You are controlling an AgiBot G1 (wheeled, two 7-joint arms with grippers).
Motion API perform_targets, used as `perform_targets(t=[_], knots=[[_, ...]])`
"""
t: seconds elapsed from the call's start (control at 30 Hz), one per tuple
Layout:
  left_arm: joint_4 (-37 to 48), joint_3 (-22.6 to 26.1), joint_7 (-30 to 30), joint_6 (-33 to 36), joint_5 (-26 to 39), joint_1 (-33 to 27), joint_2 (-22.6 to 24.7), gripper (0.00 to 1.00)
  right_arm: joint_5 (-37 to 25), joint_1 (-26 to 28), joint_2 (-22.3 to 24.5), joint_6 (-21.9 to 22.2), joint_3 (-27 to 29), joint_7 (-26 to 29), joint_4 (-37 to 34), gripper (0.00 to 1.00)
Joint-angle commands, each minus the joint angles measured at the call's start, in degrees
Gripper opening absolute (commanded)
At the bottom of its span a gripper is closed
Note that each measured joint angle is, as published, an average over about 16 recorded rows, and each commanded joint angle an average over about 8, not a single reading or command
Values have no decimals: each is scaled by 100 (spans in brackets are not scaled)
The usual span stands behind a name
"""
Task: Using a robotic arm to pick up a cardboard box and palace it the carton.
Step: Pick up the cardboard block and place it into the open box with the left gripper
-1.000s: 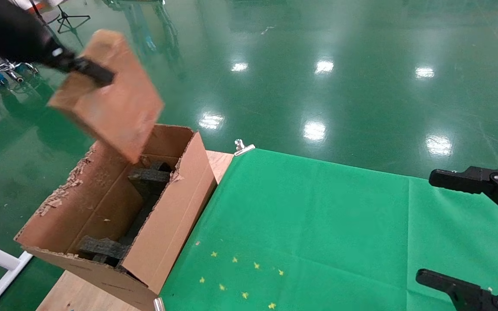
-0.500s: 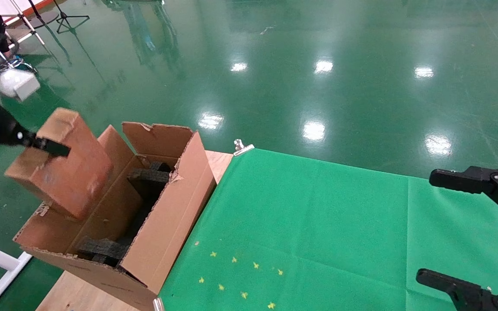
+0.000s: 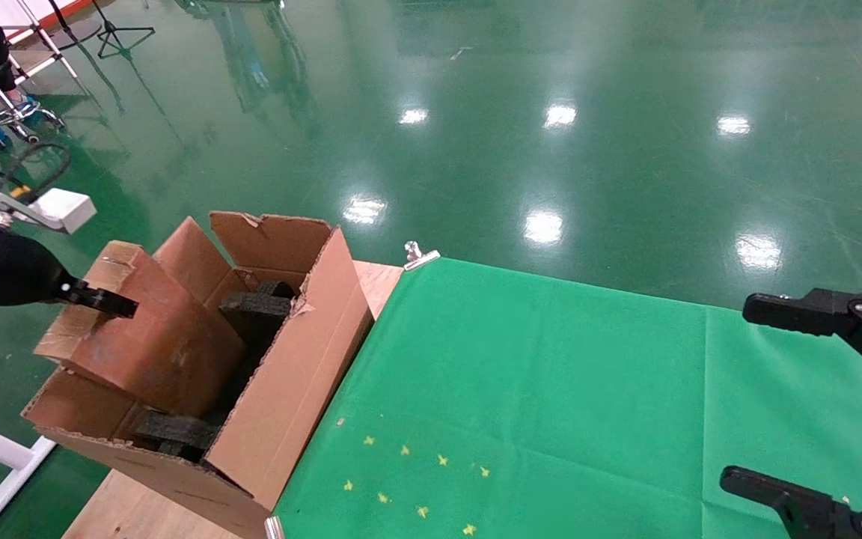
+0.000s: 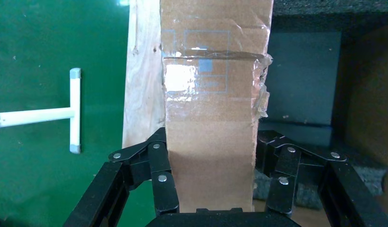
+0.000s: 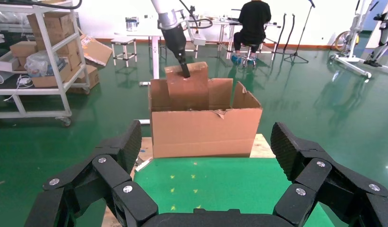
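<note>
Now that the left gripper [image 3: 113,303], clamped on the box [image 3: 150,340], has swung it down from high above until its lower end dips into the carton [image 3: 289,397] over the foam [image 3: 255,311], release looks near, while the right gripper [image 3: 805,404] hangs open over the cloth [image 3: 551,389].

In the head view the cardboard box [image 3: 150,340] hides its lower end inside the carton [image 3: 281,397]; the left gripper [image 3: 105,301] shows one finger only, its arm cut by the edge, and the right gripper [image 3: 783,397] is cut off too
</note>
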Motion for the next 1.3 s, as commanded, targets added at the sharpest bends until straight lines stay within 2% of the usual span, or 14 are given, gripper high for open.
perform_targets(t=[0.03,0.7,1.17,1.3], knots=[[233,-8,103,-132,-54,127,107,0,0,0,0,0,0,0,0,100],[2075,-146,692,-694,-446,1049,1101,0,1,0,1,1,-2,-1,0,100],[2553,-253,745,-1883,-593,1675,1524,0,2,1,1,1,-3,-1,0,100],[2593,-260,781,-2037,-603,1820,1584,0,2,1,1,1,-3,-2,0,100]])
